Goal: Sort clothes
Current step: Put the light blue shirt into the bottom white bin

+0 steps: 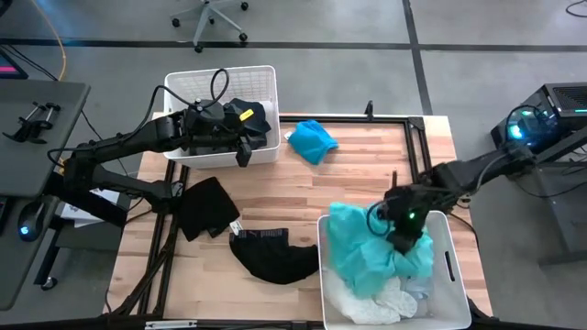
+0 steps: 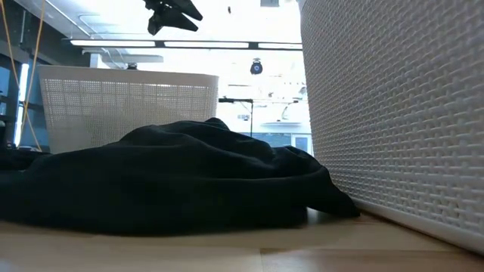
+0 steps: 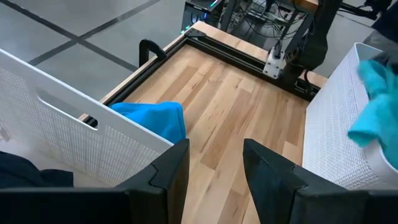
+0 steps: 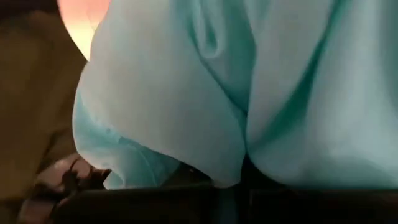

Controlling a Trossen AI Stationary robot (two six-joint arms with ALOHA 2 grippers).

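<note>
My left gripper point(image 1: 244, 151) is open and empty, hovering over the near wall of the far-left white bin point(image 1: 266, 75). Its own wrist view point(image 3: 214, 152) shows the same. A black garment point(image 1: 248, 115) lies in that bin. A bright blue garment point(image 1: 312, 140) lies on the table beside the bin and also shows in the left wrist view point(image 3: 155, 118). Two black garments point(image 1: 209, 206) point(image 1: 273, 257) lie on the table. My right gripper point(image 1: 404, 234) is above the near-right white bin point(image 1: 456, 275), shut on a turquoise garment point(image 1: 358, 252) that hangs above white clothes point(image 1: 371, 302). My right gripper comes at the turquoise garment from above, over the bin. Folds of the cloth point(image 4: 242, 168) run together at the dark fingers, and the cloth itself covers the place of contact. The garment hangs from the gripper over the bin.
The black frame rail point(image 1: 417, 137) runs along the table's far and right sides. In the low view the black garment point(image 2: 181, 174) lies against the near-right bin's wall point(image 2: 393, 113). Bare wood point(image 1: 367, 174) lies between the two bins.
</note>
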